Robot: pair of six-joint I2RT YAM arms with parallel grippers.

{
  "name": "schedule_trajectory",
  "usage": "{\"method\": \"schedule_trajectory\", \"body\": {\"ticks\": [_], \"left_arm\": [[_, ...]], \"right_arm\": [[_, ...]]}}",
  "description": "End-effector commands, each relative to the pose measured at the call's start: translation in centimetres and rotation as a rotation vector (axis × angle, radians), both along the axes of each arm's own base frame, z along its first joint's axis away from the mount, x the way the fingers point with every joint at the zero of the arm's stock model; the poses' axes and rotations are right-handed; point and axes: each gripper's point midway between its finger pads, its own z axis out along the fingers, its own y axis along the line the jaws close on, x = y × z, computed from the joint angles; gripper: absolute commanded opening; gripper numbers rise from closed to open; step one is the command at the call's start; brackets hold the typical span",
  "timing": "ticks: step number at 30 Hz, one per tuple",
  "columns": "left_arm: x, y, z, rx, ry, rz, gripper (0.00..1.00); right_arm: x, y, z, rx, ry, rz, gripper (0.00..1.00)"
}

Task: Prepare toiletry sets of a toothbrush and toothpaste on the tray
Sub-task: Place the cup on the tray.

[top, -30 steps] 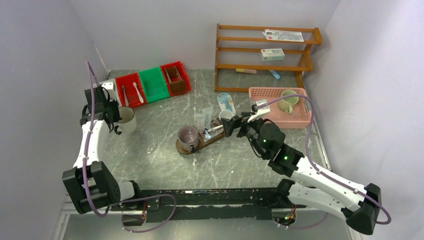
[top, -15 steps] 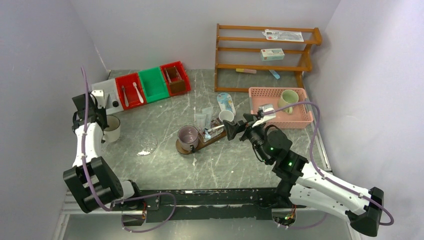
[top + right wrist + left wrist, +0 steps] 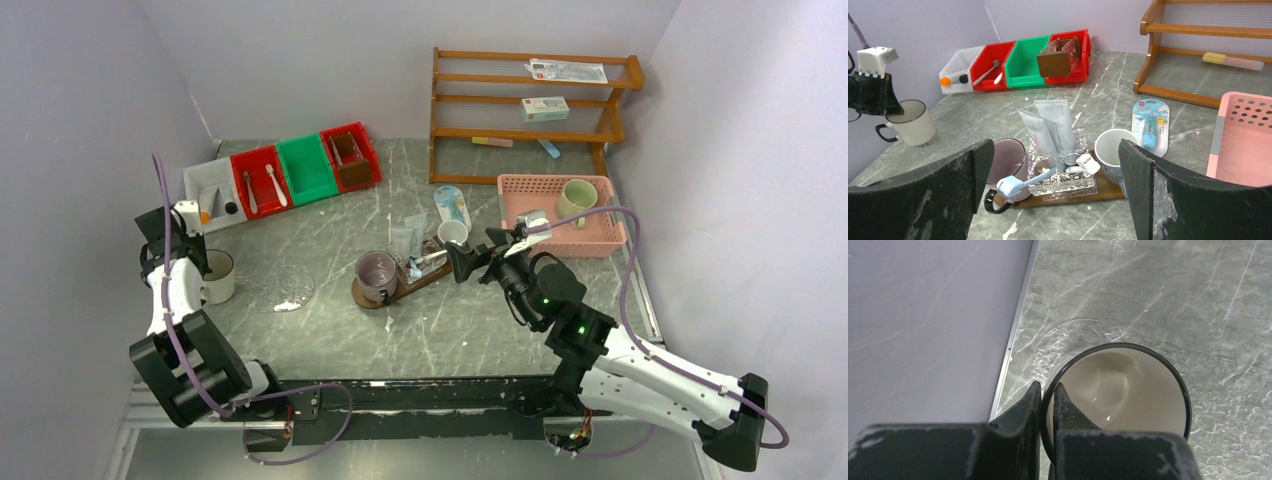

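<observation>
The dark wooden tray point(image 3: 425, 281) point(image 3: 1108, 192) lies mid-table. On it stand a purple mug point(image 3: 377, 272) point(image 3: 1008, 162), a clear glass block point(image 3: 1068, 187) with two white toothpaste tubes point(image 3: 1055, 125) leaning over it, and a white cup point(image 3: 452, 232) point(image 3: 1108, 147). A blue-headed toothbrush point(image 3: 1023, 182) rests across the block. My right gripper point(image 3: 458, 262) point(image 3: 1055, 165) hangs open just in front of the tray, holding nothing. Far left, my left gripper point(image 3: 200, 262) point(image 3: 1047, 395) is shut on the rim of a cream mug point(image 3: 218, 278) point(image 3: 1120, 390) point(image 3: 910, 122).
A clear glass dish point(image 3: 285, 290) point(image 3: 1060, 337) lies beside the cream mug. Red and green bins point(image 3: 300, 168) with toothbrushes point(image 3: 262, 185) stand at the back left. A wooden shelf point(image 3: 530, 100), a pink basket point(image 3: 600, 235) holding a green mug point(image 3: 577, 197), and a blue packet point(image 3: 1150, 122) lie to the right.
My left arm has carried the cream mug nearer and to the left, close to the wall. My right gripper has shifted slightly and stays open by the tray.
</observation>
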Motion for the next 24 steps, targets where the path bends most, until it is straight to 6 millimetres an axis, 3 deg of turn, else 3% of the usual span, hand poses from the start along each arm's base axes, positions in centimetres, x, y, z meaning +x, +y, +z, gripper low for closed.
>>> {"method": "schedule_trajectory", "body": {"ticks": [1,4,10,15,18,24], "left_arm": [[2.4,1.0,1.7,0.022,-0.089,-0.05,0.05],[1.9,1.3,1.3,0.029,-0.079,-0.032,0.1],[1.0,1.8,0.5,0.058,-0.053,0.005,0.36],[0.4,2.2,0.3,0.077,-0.041,0.037,0.42],[0.5,2.3,1.1,0.103,-0.053,0.059,0.46],[2.0,0.8,5.8,0.204,-0.171,0.042,0.54]], "right_arm": [[0.1,-0.2,0.1,0.002,-0.01,-0.02,1.0],[0.2,0.1,-0.1,-0.006,-0.006,-0.014,1.0],[0.3,0.3,-0.1,-0.014,-0.002,-0.009,1.0],[0.2,0.4,-0.1,-0.015,-0.002,-0.004,1.0],[0.2,0.4,-0.1,-0.014,-0.001,-0.004,1.0],[0.2,0.6,-0.1,-0.007,-0.003,0.005,1.0]]}}
